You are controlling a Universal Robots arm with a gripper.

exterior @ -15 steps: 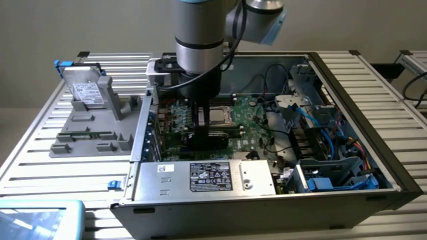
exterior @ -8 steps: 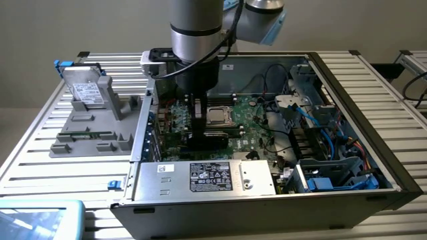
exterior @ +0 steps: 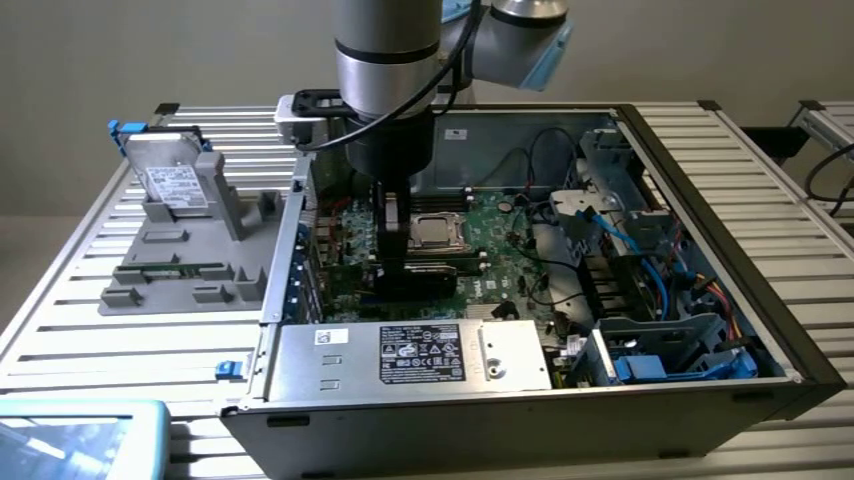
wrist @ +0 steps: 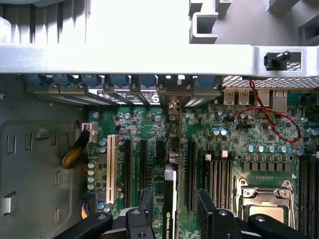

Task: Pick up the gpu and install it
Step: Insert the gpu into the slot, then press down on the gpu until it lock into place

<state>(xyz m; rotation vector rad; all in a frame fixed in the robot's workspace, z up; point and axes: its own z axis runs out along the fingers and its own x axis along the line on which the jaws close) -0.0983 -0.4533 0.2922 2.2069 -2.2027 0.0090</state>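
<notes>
Black-edged gpu (wrist: 169, 199) standing on edge between the wide-spread jaws, down over the green motherboard (wrist: 209, 129) among the slots. Gripper (wrist: 172, 211) straddling the card, pads apparently just clear of it. Open computer case (exterior: 694, 150) lying on the bench (exterior: 80, 350).

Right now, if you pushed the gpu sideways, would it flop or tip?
Probably stiff, not floppy: the gpu looks like a rigid card seen edge-on. It stands upright on its thin edge above the motherboard, so a sideways push might tip it, unless it sits in a slot; I cannot tell.
</notes>
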